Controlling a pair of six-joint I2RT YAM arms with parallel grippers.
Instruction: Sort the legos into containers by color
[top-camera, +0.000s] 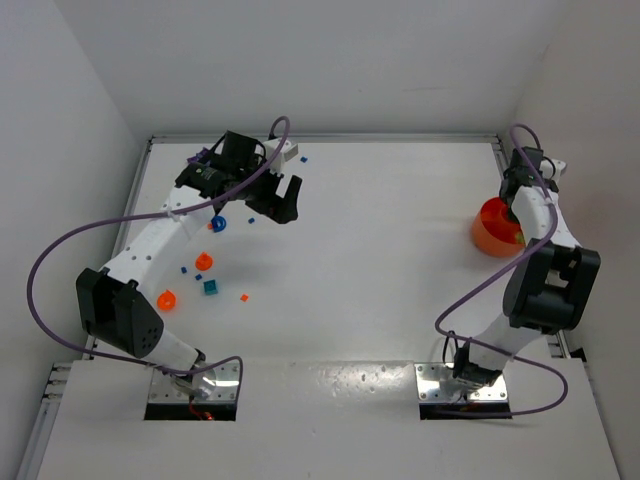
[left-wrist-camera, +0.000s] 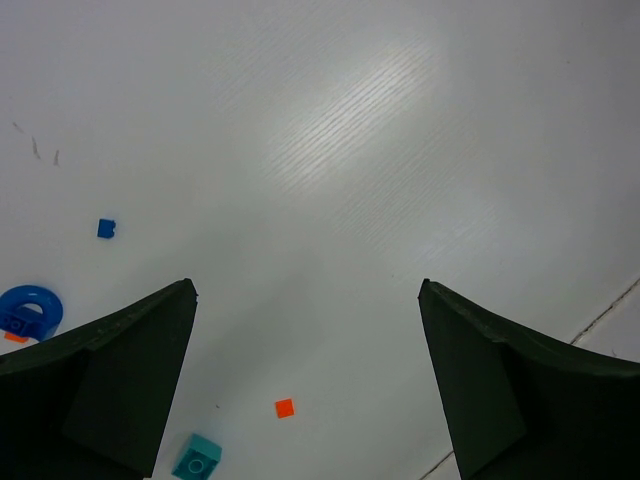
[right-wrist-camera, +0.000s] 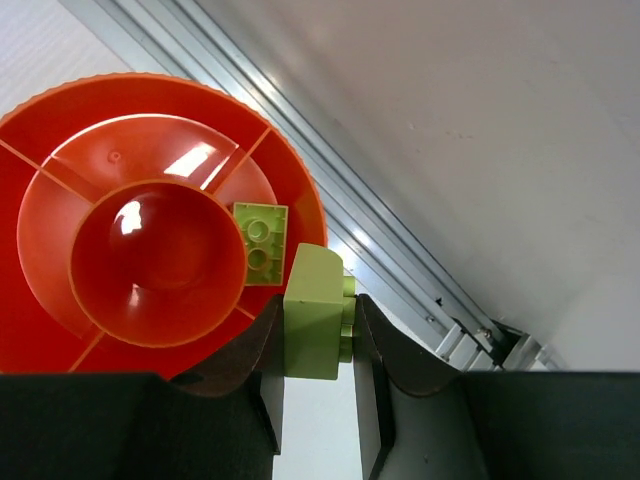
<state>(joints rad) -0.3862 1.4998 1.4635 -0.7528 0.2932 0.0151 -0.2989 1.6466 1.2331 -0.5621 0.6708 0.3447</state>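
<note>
**Top external view:** the left gripper (top-camera: 272, 208) is hovering over the far left part of the white table (top-camera: 380, 260). Near it a blue round plastic cup (top-camera: 218, 222), two orange round plastic cups (top-camera: 204, 262), a teal squarish plastic piece (top-camera: 211, 287) and tiny blue and orange-red plastic bricks (top-camera: 244, 297) are lying apart. The right gripper (top-camera: 515, 222) is reaching over the large orange round plastic bowl (top-camera: 487, 232) at the far right edge.

**Left wrist view:** the left gripper (left-wrist-camera: 307, 290) is standing spread wide, holding nothing. A blue brick (left-wrist-camera: 106, 229) and an orange-red brick (left-wrist-camera: 285, 407) are lying on the table (left-wrist-camera: 350, 150) well apart.

**Right wrist view:** the right gripper (right-wrist-camera: 317, 312) is pinching a lime-green plastic brick (right-wrist-camera: 312, 296) at the rim of the bowl (right-wrist-camera: 60, 120). A second lime-green brick (right-wrist-camera: 260, 243) is lying in the bowl's outer ring
</note>
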